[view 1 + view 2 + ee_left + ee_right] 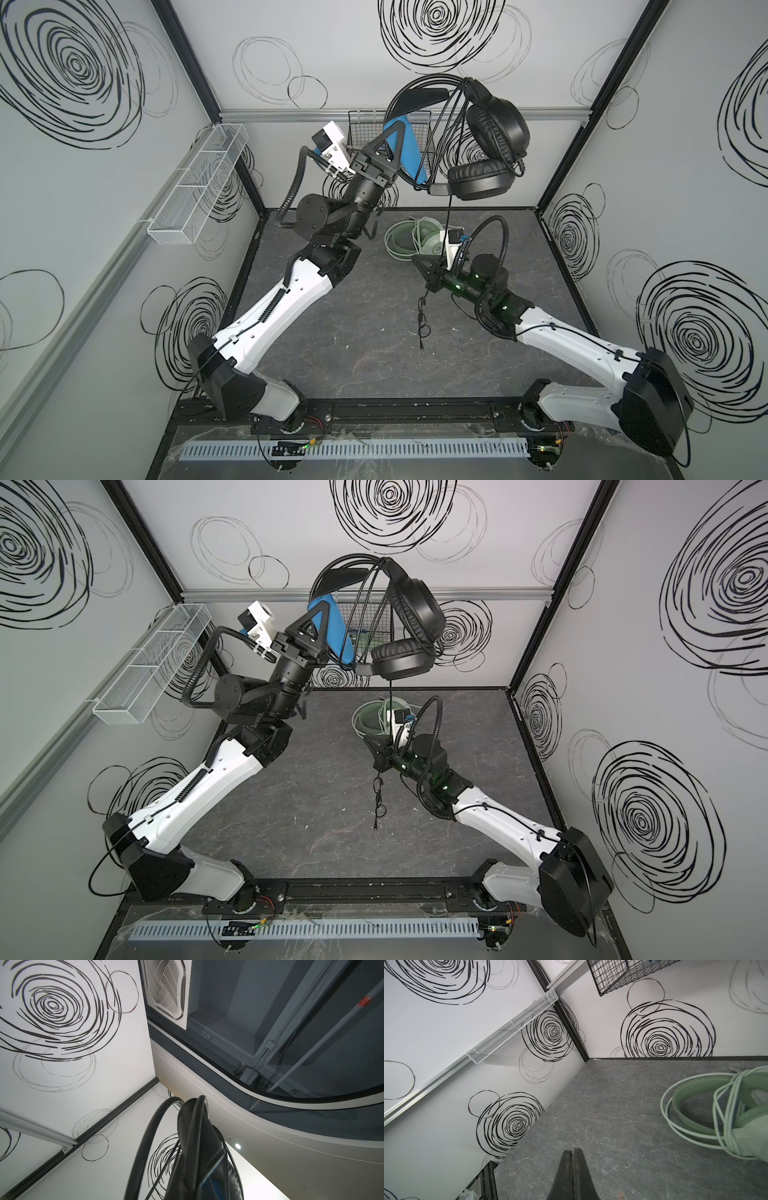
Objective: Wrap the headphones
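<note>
My left gripper [395, 135] [318, 619] is raised high near the back wall, shut on the blue headband padding [405, 145] of the black headphones [496, 124] [415, 604]. Their black cord runs in a few loops over the headband [195, 1136]. Its free end [422, 328] hangs down to the table. My right gripper [416, 261] [368, 738] [573, 1150] hovers well above the table beside that hanging cord, shut, with nothing showing between its fingers. The mint-green headphones [411, 241] [716, 1115] lie on the table behind it with their pale cord coiled round them.
A black wire basket [365, 133] [612, 976] hangs on the back wall behind the raised headset. A white mesh shelf [199, 183] [512, 1026] is fixed to the left wall. A slotted cable duct [353, 451] runs along the front edge.
</note>
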Controlling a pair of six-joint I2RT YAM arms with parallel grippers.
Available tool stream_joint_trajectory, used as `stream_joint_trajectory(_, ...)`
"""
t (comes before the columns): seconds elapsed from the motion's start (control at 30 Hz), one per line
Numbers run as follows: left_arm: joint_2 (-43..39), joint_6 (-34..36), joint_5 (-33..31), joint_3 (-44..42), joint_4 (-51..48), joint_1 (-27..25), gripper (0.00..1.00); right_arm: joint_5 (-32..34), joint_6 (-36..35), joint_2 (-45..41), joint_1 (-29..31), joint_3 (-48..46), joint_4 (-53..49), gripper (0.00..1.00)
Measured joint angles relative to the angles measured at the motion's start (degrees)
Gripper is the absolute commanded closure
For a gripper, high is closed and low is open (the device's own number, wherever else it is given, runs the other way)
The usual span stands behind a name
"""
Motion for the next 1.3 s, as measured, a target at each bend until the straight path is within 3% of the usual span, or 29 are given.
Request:
stream_joint_trajectory(0.37, 2.7, -0.7, -5.7, 4.9, -3.1, -1.7, 1.0, 2.6, 2.0, 5.0, -0.4, 8.8, -9.2, 1.0)
stream_joint_trajectory(0.57, 5.4, -2.1, -7.7, 6.3, -2.9, -4.7, 1.0, -0.1, 2.3, 6.9, -0.3, 10.7, -9.9, 1.0)
stream_joint_trajectory(0.83, 6.2, -1.8, -10.7, 4.3, -4.9, -4.2, 1.0, -3.6, -0.9, 8.1, 3.5, 13.6, -13.1, 1.0)
stream_joint_trajectory(1.3, 0.9, 15.9, -16.0, -7.8, -20.9, 4.3, 1.0, -5.8, -9.0, 5.2, 8.1, 18.6, -24.0, 1.0)
